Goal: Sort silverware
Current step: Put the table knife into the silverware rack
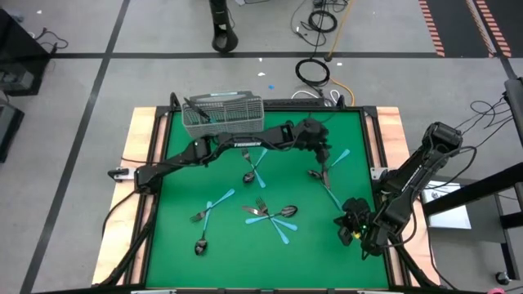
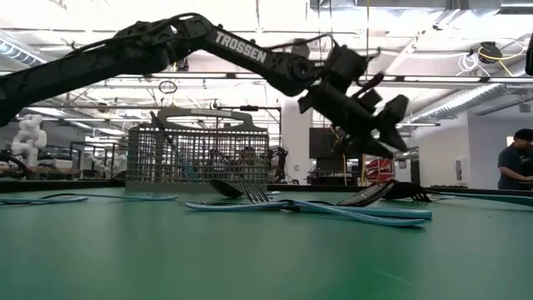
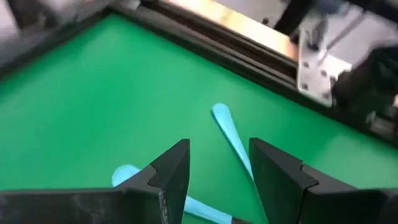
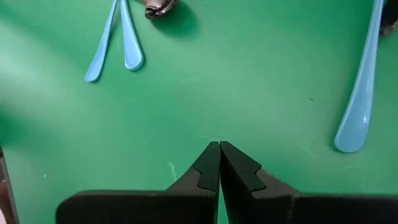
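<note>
The silverware lies scattered flat on the green mat: a crossed pair (image 1: 252,167), a cluster of blue-handled forks and spoons (image 1: 270,214), another crossed pair, and a pair (image 1: 328,175) near the mat's right side. My left gripper (image 1: 325,159) (image 2: 383,125) hovers open above that right-hand pair. In the left wrist view its fingertips (image 3: 217,149) stand on either side of a light blue handle (image 3: 230,134) without touching it. My right gripper (image 1: 353,222) (image 4: 219,144) is shut, low over bare mat at the near right corner, with blue handles (image 4: 115,37) (image 4: 360,106) farther off.
The grey wire-mesh basket (image 1: 225,114) (image 2: 200,154) stands at the mat's far edge, left of centre, with something slim leaning inside it. Wooden borders (image 1: 143,147) flank the mat. Cables lie on the floor beyond the table. A person (image 2: 516,162) stands in the room behind.
</note>
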`<action>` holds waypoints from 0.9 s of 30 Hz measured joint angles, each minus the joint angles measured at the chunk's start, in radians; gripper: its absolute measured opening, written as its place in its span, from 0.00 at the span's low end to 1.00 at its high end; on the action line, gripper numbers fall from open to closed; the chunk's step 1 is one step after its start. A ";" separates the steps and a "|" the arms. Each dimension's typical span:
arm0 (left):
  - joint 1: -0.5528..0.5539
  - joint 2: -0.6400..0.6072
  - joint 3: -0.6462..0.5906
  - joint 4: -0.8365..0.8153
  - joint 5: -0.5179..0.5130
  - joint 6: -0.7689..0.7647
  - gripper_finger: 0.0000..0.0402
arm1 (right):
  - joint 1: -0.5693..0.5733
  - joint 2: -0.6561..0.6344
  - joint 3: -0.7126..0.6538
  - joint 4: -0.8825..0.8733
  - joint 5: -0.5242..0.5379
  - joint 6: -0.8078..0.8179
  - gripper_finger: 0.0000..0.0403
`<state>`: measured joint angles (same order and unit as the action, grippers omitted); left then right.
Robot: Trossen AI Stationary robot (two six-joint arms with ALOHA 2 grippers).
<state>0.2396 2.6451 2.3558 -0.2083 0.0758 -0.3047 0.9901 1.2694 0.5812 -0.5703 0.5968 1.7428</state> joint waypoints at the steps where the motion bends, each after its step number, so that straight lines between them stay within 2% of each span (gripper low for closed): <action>1: 0.007 0.003 0.000 0.000 0.019 -0.055 0.41 | 0.000 0.000 0.000 0.003 0.000 0.000 0.00; 4: 0.014 0.013 0.002 -0.029 0.029 -0.106 0.41 | 0.000 0.000 0.000 0.029 0.000 -0.001 0.00; 7: 0.010 0.017 0.000 -0.078 -0.021 -0.068 0.41 | 0.000 0.000 0.000 0.059 0.000 -0.010 0.00; 15: -0.063 -0.001 0.000 -0.193 0.070 0.537 0.41 | 0.000 0.000 0.000 0.100 0.000 -0.039 0.00; 18: -0.072 -0.016 0.002 -0.235 0.006 0.710 0.41 | 0.000 0.000 0.000 0.104 0.000 -0.044 0.00; 23: -0.064 -0.012 -0.001 -0.283 -0.110 0.840 0.41 | 0.000 0.000 0.000 0.104 0.000 -0.046 0.00; 27: -0.049 -0.012 0.000 -0.275 -0.119 0.872 0.41 | -0.007 0.000 0.000 0.102 0.004 -0.061 0.00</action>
<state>0.1904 2.6331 2.3562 -0.4830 -0.0431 0.5678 0.9831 1.2694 0.5812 -0.4682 0.6008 1.6822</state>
